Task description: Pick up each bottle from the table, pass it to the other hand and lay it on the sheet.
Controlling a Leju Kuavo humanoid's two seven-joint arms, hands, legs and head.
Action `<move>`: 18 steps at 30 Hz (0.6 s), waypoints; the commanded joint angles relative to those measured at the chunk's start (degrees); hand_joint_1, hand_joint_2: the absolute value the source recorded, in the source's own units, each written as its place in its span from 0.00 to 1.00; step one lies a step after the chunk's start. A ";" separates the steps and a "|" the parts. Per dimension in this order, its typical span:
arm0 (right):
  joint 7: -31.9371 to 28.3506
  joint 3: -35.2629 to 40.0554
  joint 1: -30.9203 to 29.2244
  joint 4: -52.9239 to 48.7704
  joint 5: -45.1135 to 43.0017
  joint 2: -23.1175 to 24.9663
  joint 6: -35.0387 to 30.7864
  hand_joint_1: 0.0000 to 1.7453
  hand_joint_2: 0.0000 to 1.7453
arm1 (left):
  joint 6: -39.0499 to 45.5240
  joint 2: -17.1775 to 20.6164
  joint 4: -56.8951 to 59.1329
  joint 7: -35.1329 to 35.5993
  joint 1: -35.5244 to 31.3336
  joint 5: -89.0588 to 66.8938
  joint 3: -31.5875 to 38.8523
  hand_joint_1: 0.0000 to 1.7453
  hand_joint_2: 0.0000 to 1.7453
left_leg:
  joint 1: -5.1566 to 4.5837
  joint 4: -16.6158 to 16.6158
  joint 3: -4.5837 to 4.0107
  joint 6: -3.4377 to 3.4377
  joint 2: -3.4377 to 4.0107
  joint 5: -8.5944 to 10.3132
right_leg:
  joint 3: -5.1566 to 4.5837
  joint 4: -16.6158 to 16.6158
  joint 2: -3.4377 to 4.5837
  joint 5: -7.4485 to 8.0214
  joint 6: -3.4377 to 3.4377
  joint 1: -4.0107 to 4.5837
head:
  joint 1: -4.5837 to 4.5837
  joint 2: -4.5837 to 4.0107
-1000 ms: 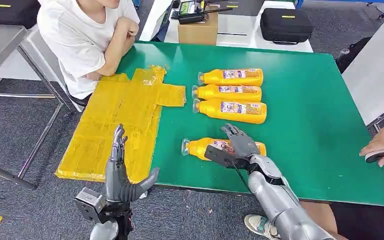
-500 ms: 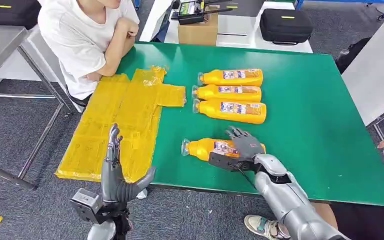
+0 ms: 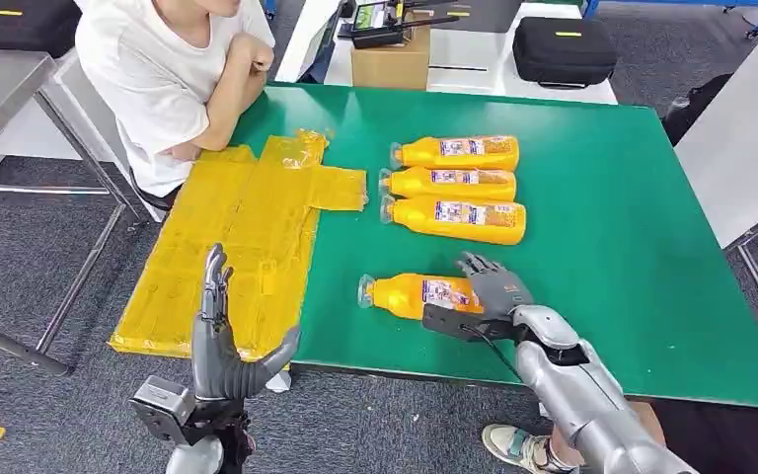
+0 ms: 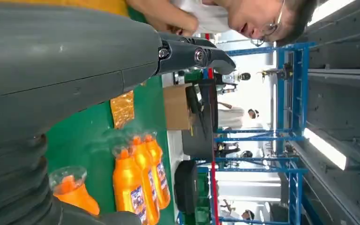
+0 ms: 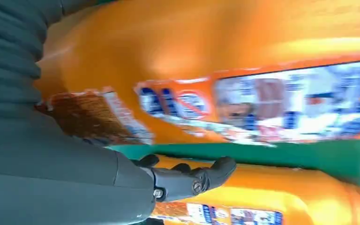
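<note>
- Near the table's front edge, the nearest orange bottle (image 3: 416,294) lies on its side on the green table (image 3: 612,247), apart from three more bottles (image 3: 454,183) farther back.
- Right hand (image 3: 489,296) rests over its base end, fingers draped on it; whether it grips, I cannot tell.
- Left hand (image 3: 222,336) stands upright before the yellow sheet (image 3: 237,247), fingers straight, thumb spread.
</note>
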 commanded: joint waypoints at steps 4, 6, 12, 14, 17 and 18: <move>1.67 3.59 4.83 -6.99 -1.45 -9.89 5.10 0.00 1.00 | -0.11 0.70 0.68 0.13 -1.03 0.24 0.61 0.00 1.00 | 0.06 -0.03 0.15 -0.08 -0.16 -0.07 | 0.27 -0.07 -0.19 -0.09 -0.11 0.07 | -0.02 0.00; 2.39 4.30 3.83 -5.86 -1.45 -10.12 6.35 0.00 1.00 | -0.05 0.77 0.19 0.17 -1.34 0.20 0.45 0.00 1.00 | 0.04 -0.06 0.18 -0.07 -0.06 -0.07 | 0.26 -0.08 -0.12 -0.08 -0.11 0.07 | 0.00 0.00; 0.89 4.68 1.79 -3.72 -3.32 -11.83 8.48 0.92 1.00 | -0.10 0.72 1.64 0.47 -2.70 0.54 0.24 0.00 1.00 | 0.05 -0.01 0.19 -0.10 -0.16 -0.06 | 0.25 -0.05 -0.28 -0.10 -0.12 0.09 | -0.02 0.00; 0.28 4.25 2.12 -2.21 -4.01 -10.51 7.17 1.00 1.00 | -0.08 0.75 2.17 0.46 -2.96 0.52 0.01 0.00 1.00 | 0.08 -0.01 0.24 -0.09 -0.07 -0.07 | 0.30 -0.08 -0.16 -0.06 -0.12 0.11 | -0.02 0.00; -1.01 0.69 5.29 1.38 -5.04 -5.56 1.01 1.00 1.00 | 0.11 0.80 3.19 0.27 -2.81 0.98 -0.13 0.00 1.00 | 0.10 -0.13 0.35 -0.10 0.03 -0.06 | 0.43 -0.19 -0.07 -0.03 -0.13 0.12 | -0.02 0.00; -1.51 -0.13 5.70 2.46 -4.25 -4.13 -2.43 0.76 1.00 | -0.02 0.87 3.34 0.16 -2.80 0.98 -0.33 0.00 1.00 | 0.11 -0.15 0.37 -0.10 0.01 -0.06 | 0.45 -0.22 -0.08 -0.02 -0.12 0.13 | -0.02 -0.02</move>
